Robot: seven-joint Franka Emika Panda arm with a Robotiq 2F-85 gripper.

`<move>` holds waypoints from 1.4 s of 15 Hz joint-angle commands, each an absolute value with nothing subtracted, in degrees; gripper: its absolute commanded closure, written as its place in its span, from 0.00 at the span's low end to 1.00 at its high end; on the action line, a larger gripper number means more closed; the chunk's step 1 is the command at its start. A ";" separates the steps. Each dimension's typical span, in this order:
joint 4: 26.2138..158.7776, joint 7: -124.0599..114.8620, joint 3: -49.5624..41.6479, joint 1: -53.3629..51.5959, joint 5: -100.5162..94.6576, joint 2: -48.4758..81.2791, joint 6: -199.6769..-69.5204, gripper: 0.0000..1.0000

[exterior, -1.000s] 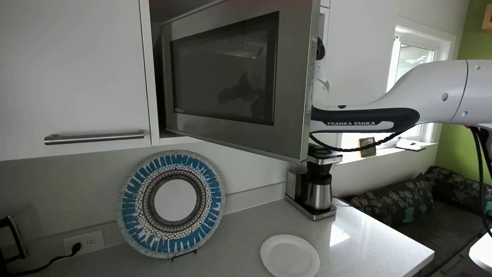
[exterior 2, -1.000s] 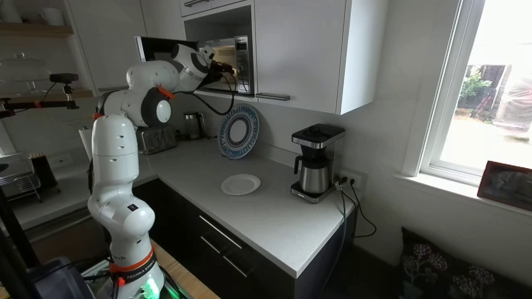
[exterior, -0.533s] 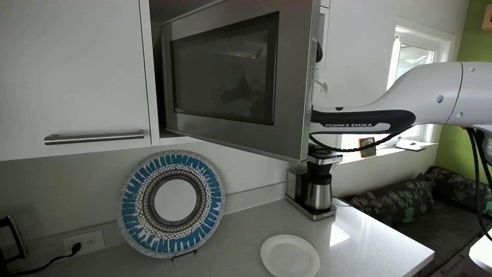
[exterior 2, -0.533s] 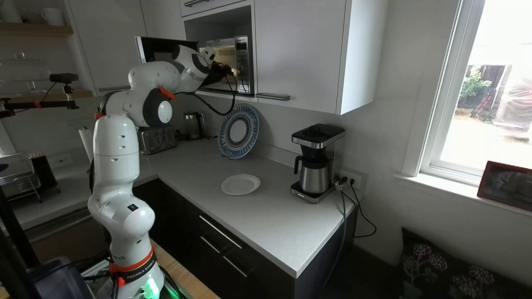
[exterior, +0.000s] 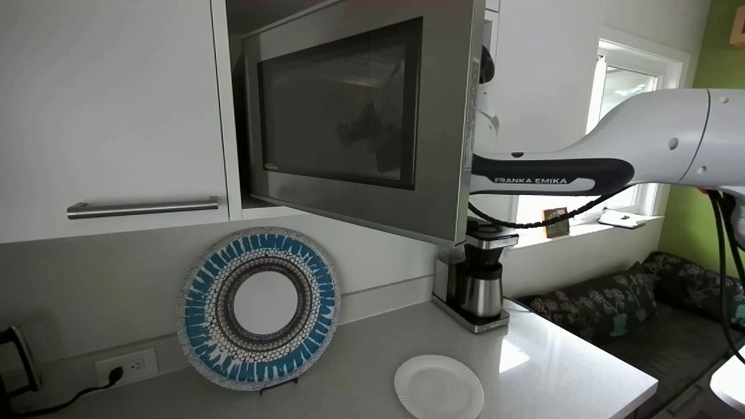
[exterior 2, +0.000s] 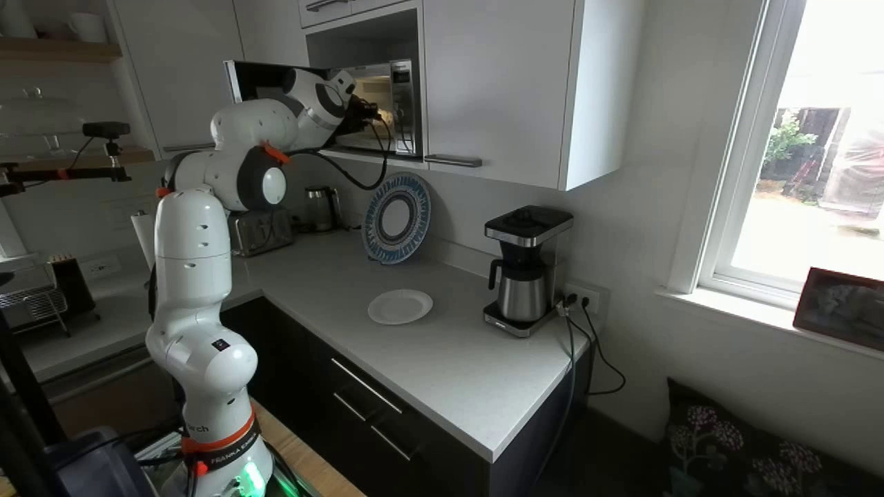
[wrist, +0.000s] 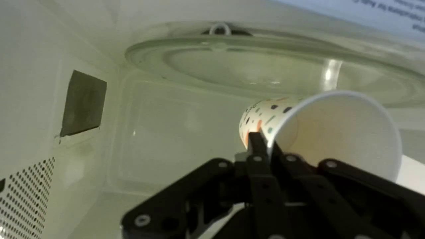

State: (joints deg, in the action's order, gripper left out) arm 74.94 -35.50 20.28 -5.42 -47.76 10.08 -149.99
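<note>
above the counter [exterior 2: 449, 366], at its far side in an exterior view, sits the microwave [exterior 2: 403, 110], its door [exterior 2: 254, 77] swung open on the left. inside it, near the glass turntable [wrist: 259, 66], the gripper [wrist: 268, 147], jaws almost together, pinches the rim of the spotted cup [wrist: 338, 132]; whether cup and turntable touch i cannot tell.

Wrist view close on cup [wrist: 342, 136], facing into microwave [wrist: 172, 132], 2 exterior views farther back, sharing countertop [exterior 2: 456, 366]

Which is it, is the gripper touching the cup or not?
Touching: the wrist view shows the gripper pinching the cup between its fingers, one inside.
</note>
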 commanded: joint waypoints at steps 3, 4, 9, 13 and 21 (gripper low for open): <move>72.65 -38.74 21.25 -5.89 -44.66 9.24 -147.67 0.99; 72.38 -39.00 21.64 -5.89 -43.29 9.16 -147.27 0.99; 70.86 -41.46 22.46 -6.20 -39.36 8.60 -144.22 0.99; 69.51 -45.22 22.93 -6.54 -35.73 8.22 -139.07 0.99; 68.87 -47.20 22.88 -6.70 -36.18 8.33 -136.92 0.96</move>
State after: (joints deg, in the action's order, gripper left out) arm 68.87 -47.20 22.88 -6.70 -36.18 8.33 -136.92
